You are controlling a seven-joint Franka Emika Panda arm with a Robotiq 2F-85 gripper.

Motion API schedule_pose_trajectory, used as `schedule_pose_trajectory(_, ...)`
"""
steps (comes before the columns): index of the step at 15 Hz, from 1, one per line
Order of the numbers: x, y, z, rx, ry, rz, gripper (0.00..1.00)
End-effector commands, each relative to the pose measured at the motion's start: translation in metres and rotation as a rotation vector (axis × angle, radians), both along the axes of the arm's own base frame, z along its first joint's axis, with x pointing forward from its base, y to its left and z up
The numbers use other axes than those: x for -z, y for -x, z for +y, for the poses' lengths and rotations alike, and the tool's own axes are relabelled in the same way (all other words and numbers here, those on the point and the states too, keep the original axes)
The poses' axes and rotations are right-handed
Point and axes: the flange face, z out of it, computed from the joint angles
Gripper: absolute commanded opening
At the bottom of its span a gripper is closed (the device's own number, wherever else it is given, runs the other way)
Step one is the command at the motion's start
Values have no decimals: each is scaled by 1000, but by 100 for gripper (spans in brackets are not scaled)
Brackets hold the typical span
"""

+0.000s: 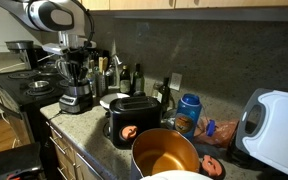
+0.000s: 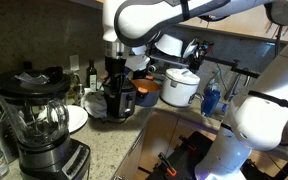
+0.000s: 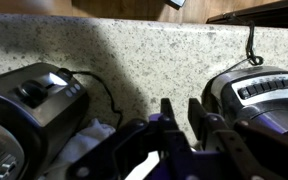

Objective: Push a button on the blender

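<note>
- The blender (image 3: 269,95) stands on the granite surface (image 3: 144,50) against the wall. Its grey base and its row of buttons (image 3: 267,90) lie at the right of the wrist view.
- In an exterior view the clear jar (image 2: 39,120) sits on the base with the dark lid on.
- The gripper (image 3: 182,108) hangs above the surface between the toaster (image 3: 34,95) and the blender base. It touches neither.
- Its fingers are drawn nearly together, with only a sliver of gap at the tips, and they hold nothing.
- The button row is off to one side of the fingertips, not under them, so the press likely needs a sideways shift first.
- Risk: the buttons sit tight in a row. A tip landing between two could press both, or the wrong one.
- Risk: a slanted push, rather than one square to the panel, could slide the base on the smooth surface or rock the tall jar.
- Risk: the toaster is near on the other side, and a wide swing of the wrist could knock it.
- Risk: a cord (image 3: 251,45) lies just in front of the base and could snag a finger that overshoots.
- Whether the blender is plugged in cannot be told. If it is, a firm press may start it.
</note>
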Motion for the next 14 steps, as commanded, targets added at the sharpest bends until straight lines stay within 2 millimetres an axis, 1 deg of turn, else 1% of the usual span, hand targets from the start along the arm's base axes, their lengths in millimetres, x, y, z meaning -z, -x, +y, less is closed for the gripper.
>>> schedule_pose_trajectory(1,-15,-1,-7,46,25,1,56)
schedule_pose_trajectory(2,-15,-1,-8,52,28,6,64)
schedule_pose_trajectory(7,-14,-1,-12,54,53,55,100)
schedule_pose_trajectory(12,-11,0,-13,54,78,77,100)
schedule_pose_trajectory(13,-6,2,-11,40,44,73,100)
schedule_pose_trajectory(14,-6,2,-11,40,45,74,100)
